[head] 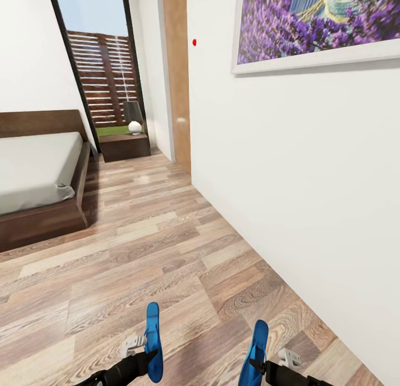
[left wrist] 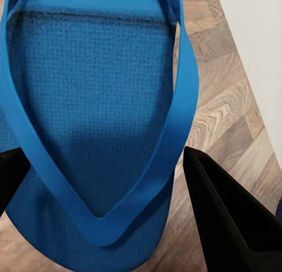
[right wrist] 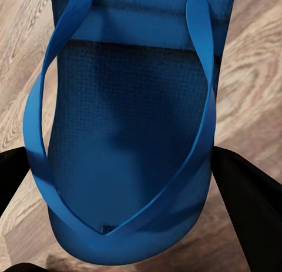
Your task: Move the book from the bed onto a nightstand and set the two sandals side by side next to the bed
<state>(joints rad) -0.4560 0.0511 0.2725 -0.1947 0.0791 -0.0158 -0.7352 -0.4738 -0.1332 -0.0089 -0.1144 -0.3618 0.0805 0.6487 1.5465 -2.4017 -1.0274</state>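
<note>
While the bed [head: 33,174] sits at left, each gripper, left [head: 145,355] and right [head: 261,366], seemingly clamps one sandal, left [head: 154,341] and right [head: 254,352], edge-up at the bottom.

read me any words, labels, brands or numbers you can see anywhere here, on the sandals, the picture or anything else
No readable text.
Lavender picture: paint only, no lettering.
Left sandal: plain blue, no brand.
Right sandal: plain blue, no brand.
Red dot on the wall: no writing.

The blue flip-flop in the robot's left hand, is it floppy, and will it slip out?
Probably light and bendy: the bright blue flat flip-flop looks like thin foam with thin straps. Its woven-looking textured sole likely helps the left end effector keep hold, so slipping seems unlikely.
</note>
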